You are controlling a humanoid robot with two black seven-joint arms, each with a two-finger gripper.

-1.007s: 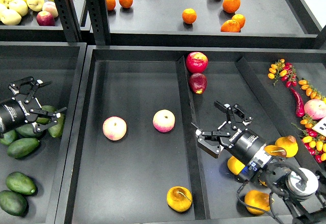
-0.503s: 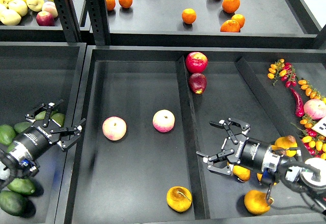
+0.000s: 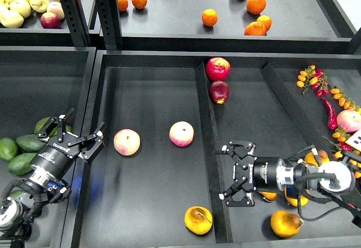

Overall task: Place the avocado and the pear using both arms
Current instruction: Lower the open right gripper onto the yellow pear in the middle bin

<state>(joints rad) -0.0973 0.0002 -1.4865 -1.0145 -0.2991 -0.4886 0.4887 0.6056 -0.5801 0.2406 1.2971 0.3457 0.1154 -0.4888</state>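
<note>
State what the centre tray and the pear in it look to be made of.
Tray: probably painted metal or hard plastic; its flat black floor has a dull, soft sheen. Pear: yellow-orange skin with a brownish hollow and thin stem; whether it is real fruit or a plastic replica cannot be told.

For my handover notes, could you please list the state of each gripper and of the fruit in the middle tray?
Left gripper: open, empty, over the tray's left wall.
Right gripper: open, empty, pointing at the divider.
Pear: lying in the middle tray near its front right corner, stem showing, untouched.
Two pink-cream fruits: resting apart on the tray floor.
Avocados: lying in the left bin, not held.
</note>
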